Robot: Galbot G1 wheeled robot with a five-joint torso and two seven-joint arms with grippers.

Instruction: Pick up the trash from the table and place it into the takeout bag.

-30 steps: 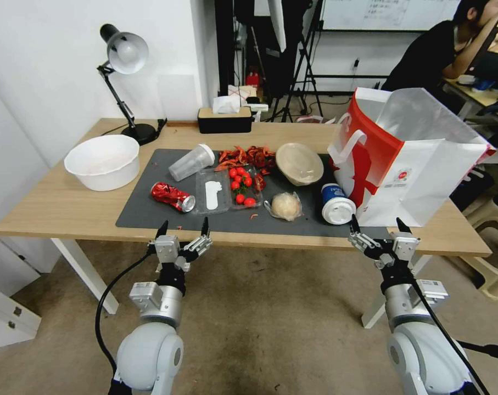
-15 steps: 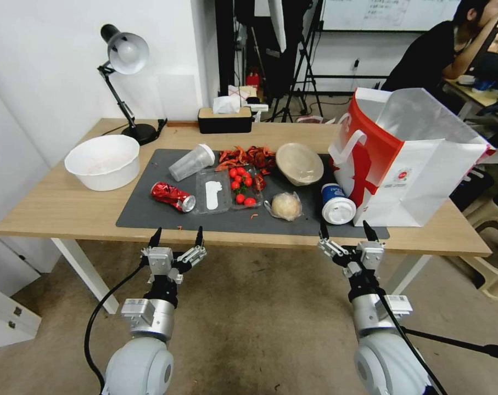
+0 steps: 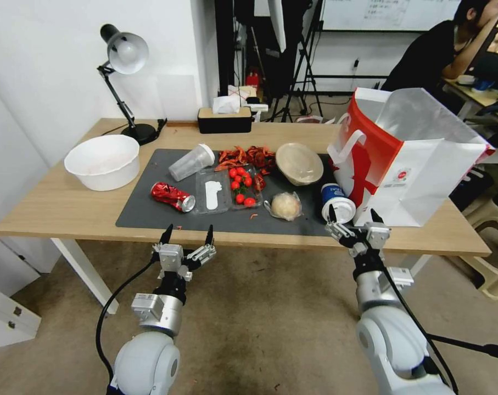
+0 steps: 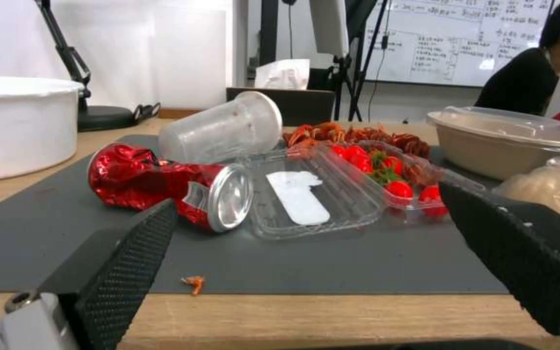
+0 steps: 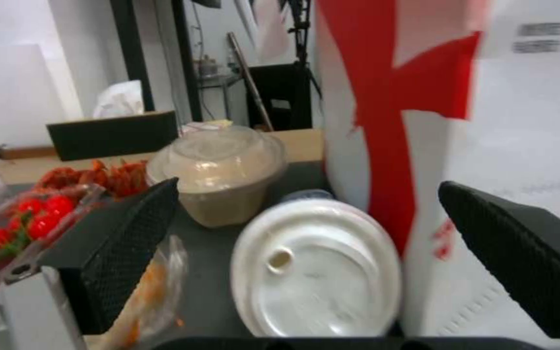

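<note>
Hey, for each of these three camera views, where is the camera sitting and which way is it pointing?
Head view: high, looking down at the table; both arms show, left gripper and right gripper open.
Left wrist view: at table-edge height, facing the crushed red can between its own fingers.
Right wrist view: low, facing the lidded paper cup beside the takeout bag.
Shared: the beige bowl.

Two pale grey rounded arms at the bottom of the head view, each capped by a silver metal wrist block. Black cables loop off both. The left gripper (image 3: 187, 234) and right gripper (image 3: 353, 214) carry black, cross-hatched fingers (image 4: 124, 272) on silver knuckles.
</note>
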